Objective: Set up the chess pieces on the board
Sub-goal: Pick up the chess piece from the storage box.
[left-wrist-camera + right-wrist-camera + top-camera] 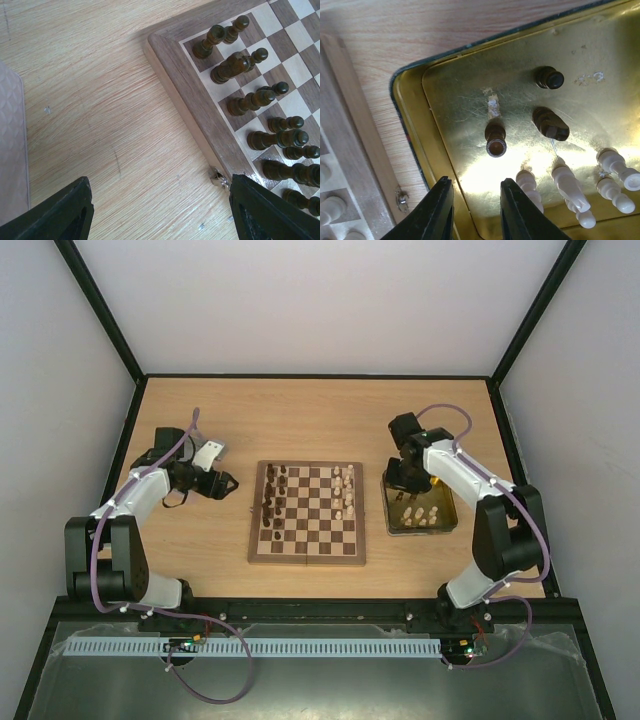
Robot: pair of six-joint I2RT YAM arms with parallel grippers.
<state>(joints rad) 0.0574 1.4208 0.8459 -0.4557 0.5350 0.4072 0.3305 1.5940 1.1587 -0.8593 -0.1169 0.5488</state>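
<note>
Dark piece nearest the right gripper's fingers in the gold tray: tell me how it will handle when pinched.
The dark piece looks like turned wood, so probably stiff and light. It stands upright on the glossy tray, so an off-centre nudge from the right gripper could tip or slide it.

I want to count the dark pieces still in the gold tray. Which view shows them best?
The right wrist view: three dark pieces show up close against the gold tray. The top external view shows the tray small, partly behind the right arm, its dark pieces hard to make out. The left wrist view misses the tray.
</note>
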